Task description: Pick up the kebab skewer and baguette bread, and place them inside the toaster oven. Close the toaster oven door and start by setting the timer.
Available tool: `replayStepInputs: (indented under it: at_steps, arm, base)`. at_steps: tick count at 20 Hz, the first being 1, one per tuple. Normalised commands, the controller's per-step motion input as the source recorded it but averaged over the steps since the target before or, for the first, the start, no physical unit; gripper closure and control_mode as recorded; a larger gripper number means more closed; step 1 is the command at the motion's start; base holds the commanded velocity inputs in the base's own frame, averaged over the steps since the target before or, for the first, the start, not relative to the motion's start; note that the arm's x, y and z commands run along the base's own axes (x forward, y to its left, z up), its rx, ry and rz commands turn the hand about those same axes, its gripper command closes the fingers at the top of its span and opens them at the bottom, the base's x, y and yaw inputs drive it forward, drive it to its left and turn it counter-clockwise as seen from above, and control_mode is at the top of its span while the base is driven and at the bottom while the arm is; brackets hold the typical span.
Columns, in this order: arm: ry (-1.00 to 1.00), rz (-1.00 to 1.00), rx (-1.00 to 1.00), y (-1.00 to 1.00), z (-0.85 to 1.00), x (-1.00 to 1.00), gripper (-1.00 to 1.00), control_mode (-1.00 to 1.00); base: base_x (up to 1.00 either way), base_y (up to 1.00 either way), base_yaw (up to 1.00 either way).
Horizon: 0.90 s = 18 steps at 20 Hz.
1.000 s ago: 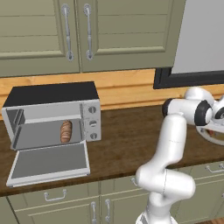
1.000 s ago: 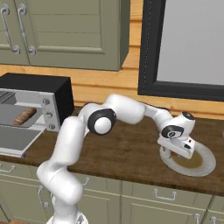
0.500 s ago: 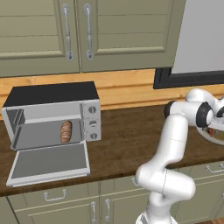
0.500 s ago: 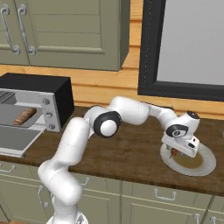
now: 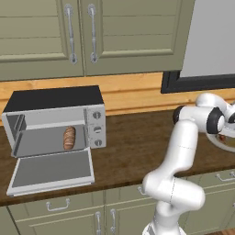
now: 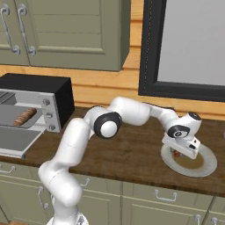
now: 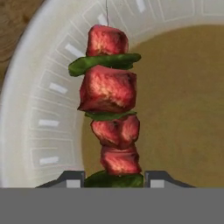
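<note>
Bread is in, the skewer is next

The baguette bread (image 5: 69,137) lies inside the toaster oven (image 5: 55,119), whose toaster oven door (image 5: 51,170) hangs open. The gripper (image 7: 113,178) is low over the kebab skewer (image 7: 110,105) on the plate (image 6: 206,163), fingers closed on it from each side. Left: lifting, loading, closing, timer

base views flank arm, hand view close
</note>
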Motion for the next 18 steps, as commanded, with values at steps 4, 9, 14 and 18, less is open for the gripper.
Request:
replayStepInputs:
  at_steps: [4, 9, 14, 18]
  arm:
    - [-0.03, 0.00, -0.01, 0.08, 0.05, -0.18, 1.00, -1.00]
    - [-0.09, 0.00, -0.03, 0.07, 0.91, -0.54, 1.00, -1.00]
    - [-0.10, 0.00, -0.07, 0.41, 0.89, -0.79, 1.00, -1.00]
    - [-0.08, 0.00, -0.09, 0.88, 0.59, -0.58, 1.00, -1.00]
  base:
    - [0.00, 0.00, 0.00]
    - [0.00, 0.00, 0.00]
    - [0.00, 0.00, 0.00]
    - [0.00, 0.00, 0.00]
